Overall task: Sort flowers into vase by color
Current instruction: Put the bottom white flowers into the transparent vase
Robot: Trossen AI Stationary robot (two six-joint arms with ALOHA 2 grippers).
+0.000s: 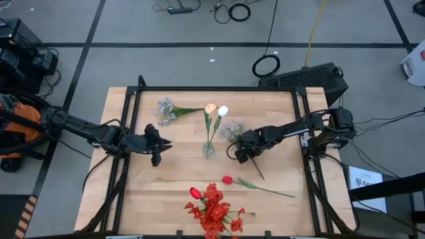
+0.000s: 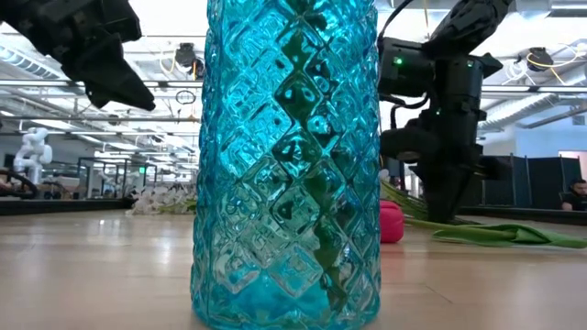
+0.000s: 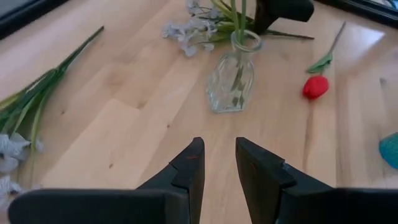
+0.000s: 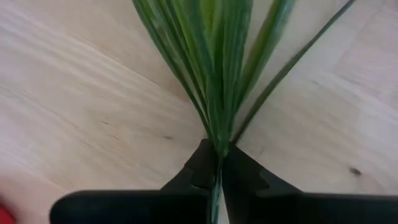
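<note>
Counter (image 1: 179,182) of pale wood carries everything, with both arms reaching in from its sides. Largest among the flowers is the red bunch (image 1: 214,211) at the near edge, with a red tulip (image 1: 228,180) lying just beyond it, its stem trailing toward the right arm. A pale spray (image 1: 165,110) lies alone at the far left. Near the centre stands the clear vase (image 1: 209,149), already holding the white and peach tulips (image 1: 217,109). A blue vase (image 2: 286,165) fills the low view, close to that camera.

The right gripper (image 4: 217,163), just right of the clear vase, has its fingers clenched on the stem of a second spray (image 1: 232,131), where the long green leaves gather. The left gripper (image 3: 217,165) hovers over bare wood left of the clear vase, fingers parted and grasping nothing.

The step in hand looks like the pickup of this spray. Next it would need lifting clear, tipping stem-down, and lowering into a vase; the narrow neck and the tulips already there could catch the leaves.
</note>
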